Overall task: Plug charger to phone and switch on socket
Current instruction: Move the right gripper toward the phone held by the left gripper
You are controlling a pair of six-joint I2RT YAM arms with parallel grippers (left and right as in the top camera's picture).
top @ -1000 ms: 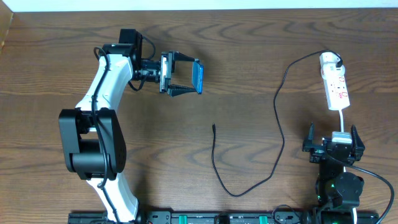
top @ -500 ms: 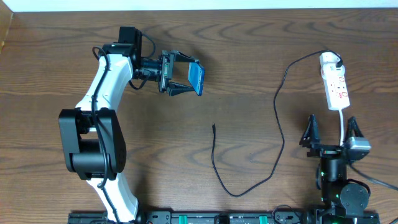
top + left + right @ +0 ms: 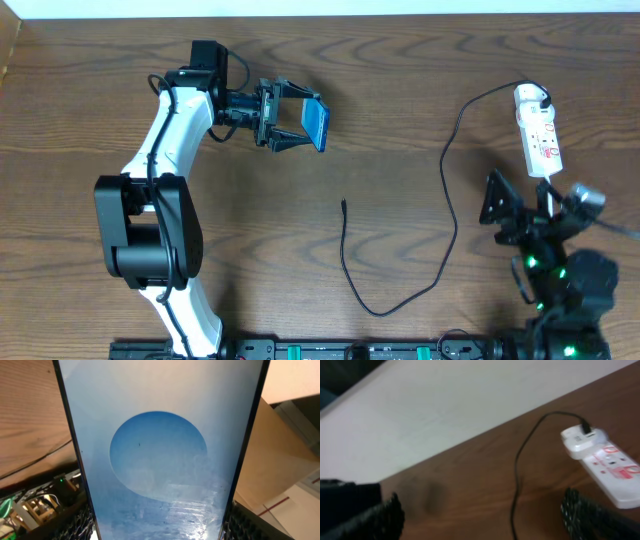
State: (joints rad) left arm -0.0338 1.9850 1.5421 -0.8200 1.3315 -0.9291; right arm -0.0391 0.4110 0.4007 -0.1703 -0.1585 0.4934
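Note:
My left gripper (image 3: 292,122) is shut on the phone (image 3: 317,124), holding it on edge above the table at the upper middle. In the left wrist view the blue screen (image 3: 160,455) with a light blob fills the frame between my fingers (image 3: 75,522). The charger cable (image 3: 449,200) runs from its white plug in the socket (image 3: 540,130) down to a loop, its free tip (image 3: 343,205) lying on the table mid-centre. My right gripper (image 3: 525,205) is open and empty, just below the socket. The right wrist view shows the socket (image 3: 607,462) and cable (image 3: 520,467) ahead.
The wooden table (image 3: 400,80) stretches to a white wall along the far edge. A black rail (image 3: 330,350) runs along the near edge. The left arm's base (image 3: 250,349) stands at the lower left.
The right arm has lifted and swung up toward the socket, its gripper tilting. The left gripper with the phone has barely shifted.

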